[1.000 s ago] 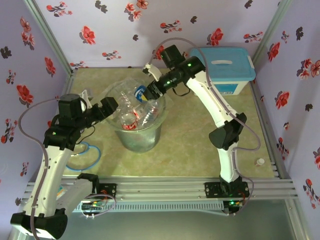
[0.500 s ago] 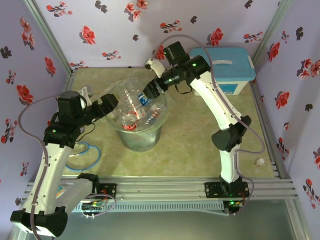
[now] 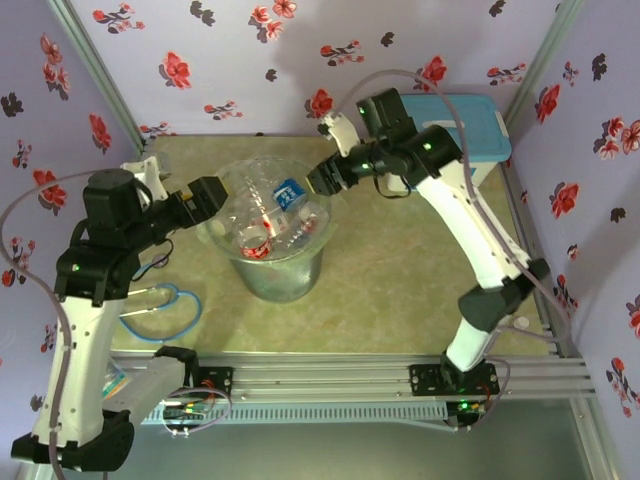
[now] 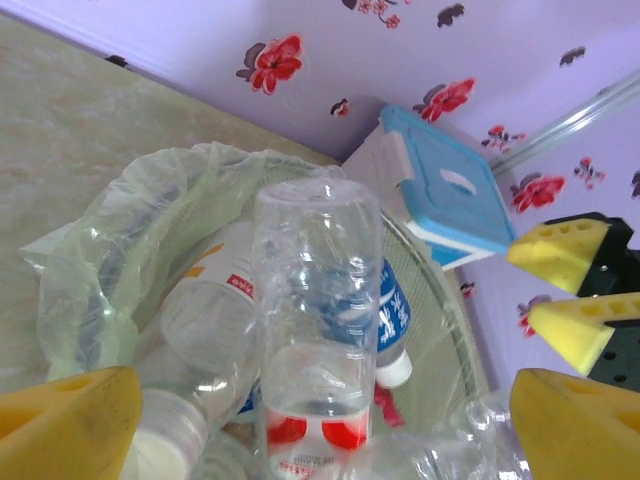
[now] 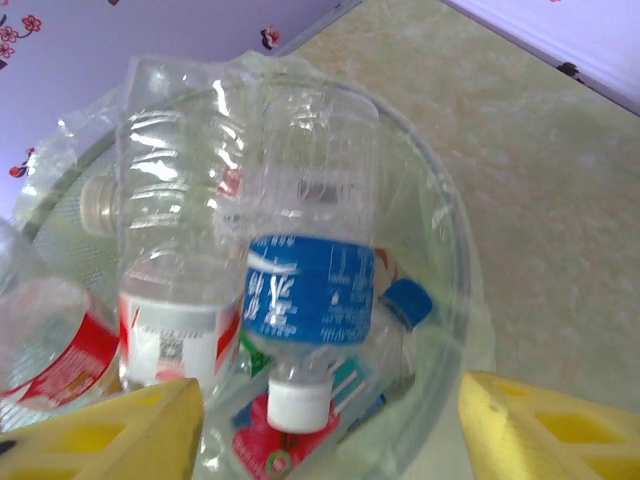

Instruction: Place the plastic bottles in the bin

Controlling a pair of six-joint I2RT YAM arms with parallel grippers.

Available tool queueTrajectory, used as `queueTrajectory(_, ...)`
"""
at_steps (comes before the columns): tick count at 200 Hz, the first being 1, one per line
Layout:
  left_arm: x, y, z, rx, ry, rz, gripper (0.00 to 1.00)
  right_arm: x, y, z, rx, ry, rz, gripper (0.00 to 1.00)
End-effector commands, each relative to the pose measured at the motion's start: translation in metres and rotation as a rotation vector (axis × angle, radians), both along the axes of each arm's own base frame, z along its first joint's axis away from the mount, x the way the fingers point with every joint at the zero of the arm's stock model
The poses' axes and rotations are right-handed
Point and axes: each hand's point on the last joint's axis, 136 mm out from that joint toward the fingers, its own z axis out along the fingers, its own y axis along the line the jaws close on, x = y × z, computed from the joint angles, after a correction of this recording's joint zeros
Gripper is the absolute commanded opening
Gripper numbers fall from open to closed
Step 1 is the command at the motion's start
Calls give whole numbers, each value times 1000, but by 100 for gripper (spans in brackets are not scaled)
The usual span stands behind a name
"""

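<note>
Left gripper [image 3: 213, 194] by left rim of grey bin [image 3: 275, 282], fingers spread wide, nothing held, plastic bottles [image 3: 262, 238] heaped inside clear liner [image 4: 90, 260], blue-label bottle [image 5: 310, 290] uppermost, cap down, right gripper [image 3: 322, 181] at right rim, fingers apart, not touching it.

Your bin [image 3: 272, 283], a round grey bucket lined with a clear bag, stands upright near the middle of the table [image 3: 400, 290] and holds a heap of clear bottles [image 3: 268, 225]. On top lies a blue-labelled bottle [image 5: 310, 290] with a white cap, touching a red-and-white-labelled bottle [image 5: 172, 300] alongside it.
</note>
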Motion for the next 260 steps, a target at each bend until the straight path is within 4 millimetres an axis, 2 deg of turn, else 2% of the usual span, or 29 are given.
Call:
queueTrajectory(1, -28, 12, 2, 128, -9, -11, 95, -10, -9, 20, 59, -41, -52, 64)
queueTrajectory(30, -32, 2, 5, 120, -20, -58, 90, -28, 5, 11, 79, -6, -5, 62)
queueTrajectory(63, -29, -32, 9, 141, -46, -173, 83, -29, 15, -11, 50, 47, -9, 61)
queueTrajectory(86, -26, -45, 5, 211, -45, -209, 79, -28, 20, -22, 57, 76, -14, 60)
queueTrajectory(136, -13, -34, -15, 345, -1, -142, 75, -26, 29, -45, 32, 127, -5, 59)
queueTrajectory(217, -4, -39, -44, 363, 51, -144, 71, -30, 41, -72, -8, 182, 20, 58)
queueTrajectory(239, -2, -36, -50, 375, 66, -125, 71, -27, 41, -70, -11, 170, 14, 58)
queueTrajectory(260, 1, -31, -50, 378, 69, -105, 69, -25, 40, -53, 0, 125, 18, 59)
